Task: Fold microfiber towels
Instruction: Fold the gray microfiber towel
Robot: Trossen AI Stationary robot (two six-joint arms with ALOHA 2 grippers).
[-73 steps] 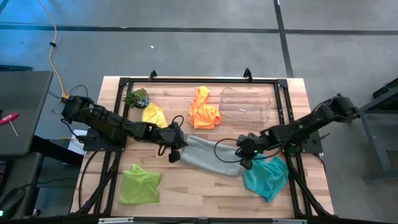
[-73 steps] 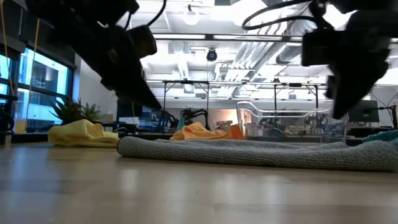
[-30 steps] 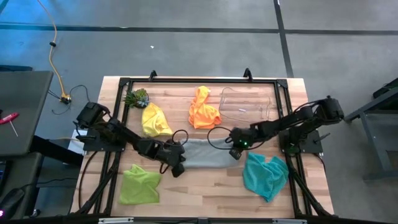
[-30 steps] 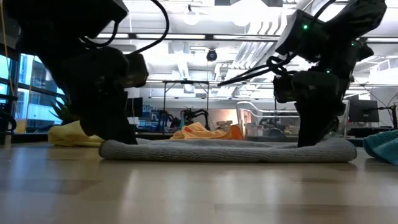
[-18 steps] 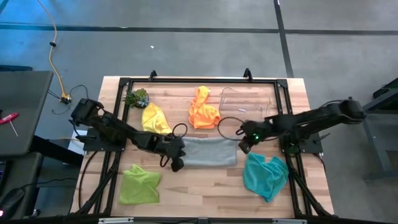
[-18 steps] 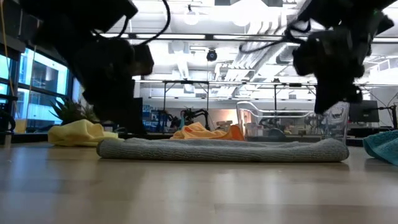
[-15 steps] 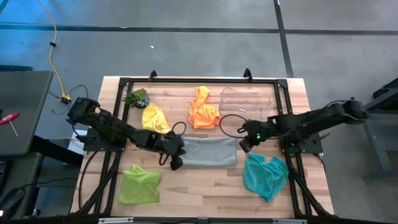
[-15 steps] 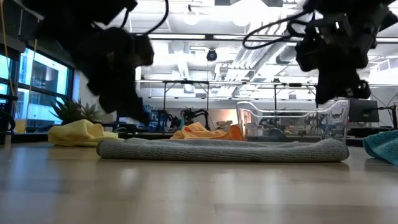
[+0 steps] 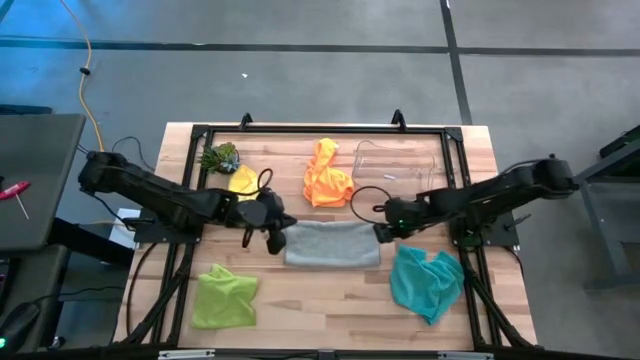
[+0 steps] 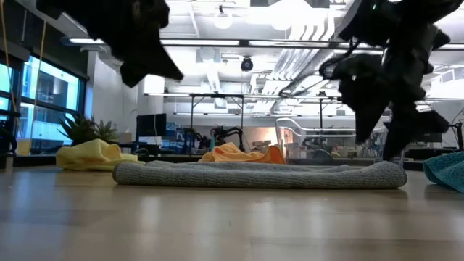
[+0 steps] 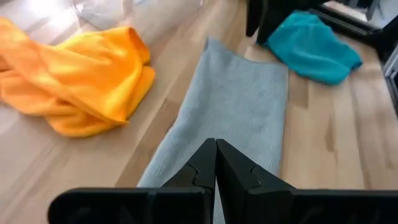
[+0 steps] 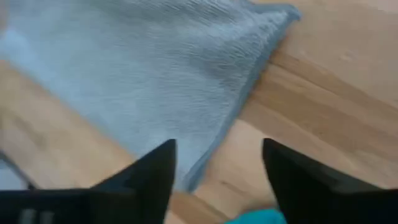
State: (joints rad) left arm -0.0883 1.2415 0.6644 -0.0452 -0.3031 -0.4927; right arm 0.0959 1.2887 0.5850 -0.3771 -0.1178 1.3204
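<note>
High view: the grey towel lies flat as a tidy rectangle mid-table, a little toward the front edge, which looks like a first fold already laid down. The left gripper sits at the towel's left end with its jaws pressed together and nothing between them; the left wrist view shows the closed fingers above the cloth, not pinching it. The right gripper is at the towel's right end, and its wrist view shows the fingers spread wide over the towel's corner, holding nothing, probably to take hold of that end for the next fold. The other towels wait around it, crumpled: yellow and orange toward the back edge, lime at the front left corner, teal near the front right. A clear bin stands at the back, beside the orange one.
</note>
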